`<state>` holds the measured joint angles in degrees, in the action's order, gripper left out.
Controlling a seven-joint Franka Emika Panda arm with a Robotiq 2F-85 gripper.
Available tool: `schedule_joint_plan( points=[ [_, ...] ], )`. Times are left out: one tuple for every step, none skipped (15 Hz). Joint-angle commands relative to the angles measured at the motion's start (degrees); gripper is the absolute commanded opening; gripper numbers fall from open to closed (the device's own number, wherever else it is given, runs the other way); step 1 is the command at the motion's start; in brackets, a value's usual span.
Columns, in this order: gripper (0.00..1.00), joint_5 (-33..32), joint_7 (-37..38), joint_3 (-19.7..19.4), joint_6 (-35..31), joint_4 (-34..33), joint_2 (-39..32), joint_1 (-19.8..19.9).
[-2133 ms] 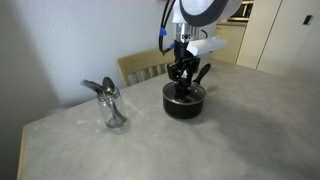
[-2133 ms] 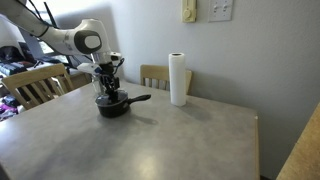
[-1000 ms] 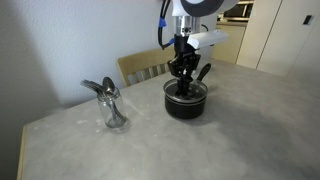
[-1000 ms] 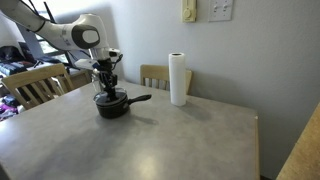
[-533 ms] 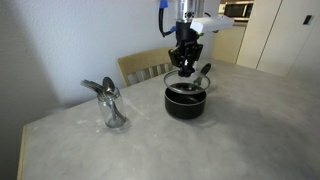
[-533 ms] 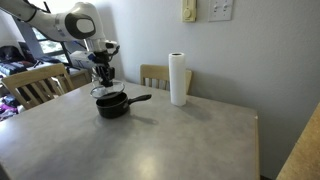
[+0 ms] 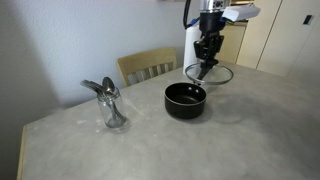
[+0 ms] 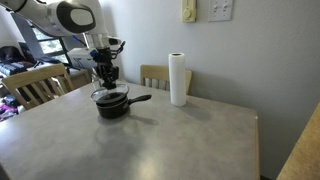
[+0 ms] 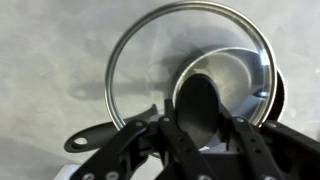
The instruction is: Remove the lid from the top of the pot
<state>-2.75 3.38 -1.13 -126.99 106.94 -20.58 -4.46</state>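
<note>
- Glass lid [image 7: 210, 74]: a clear pane in a metal rim, with a knob at its centre. Judged light and stiff, but breakable and smooth, so knocks against the pot's rim are to be avoided.
- The centre knob is judged the only sound hold; the rim is too wide and too slick for the fingers.
- Gripper [image 7: 205, 63]: the jaws are clamped on the knob, seen in the wrist view as fingers [image 9: 150, 140] closed either side of a dark oval.
- Lid position: held level in the air, clear of the black pot [image 7: 185, 100] and offset to one side.
- The pot stands open near the far edge, its long handle [image 8: 140, 98] lying level.
- Arm pose: the wrist is held vertical and the fingers point straight down above the lid.
- A paper towel roll [image 8: 178, 79] stands upright, well apart along the far edge.
</note>
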Motion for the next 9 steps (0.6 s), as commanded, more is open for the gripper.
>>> schedule_joint_plan(
  points=[
    [0.14, -2.6, -9.3, -1.2, -3.8, 9.3, 6.2, 4.7],
    [0.14, -2.7, -12.9, -1.7, -4.9, 10.8, 6.8, 6.3],
    [0.14, -2.7, -16.8, -2.0, -6.2, 12.1, 7.3, 7.8],
    [0.14, -2.2, -21.3, -2.2, -7.8, 13.1, 7.4, 9.5],
    [0.14, -1.6, -25.4, -2.3, -9.0, 13.8, 7.4, 11.0],
    [0.14, -1.0, -30.1, -2.3, -10.3, 14.3, 7.2, 12.6],
    [0.14, -0.8, -33.3, -2.5, -11.3, 14.6, 6.8, 13.9],
    [0.14, 0.1, -36.9, -2.4, -12.0, 14.7, 6.3, 15.3],
    [0.14, 0.7, -39.7, -2.3, -12.5, 14.8, 5.8, 16.6]
  ],
)
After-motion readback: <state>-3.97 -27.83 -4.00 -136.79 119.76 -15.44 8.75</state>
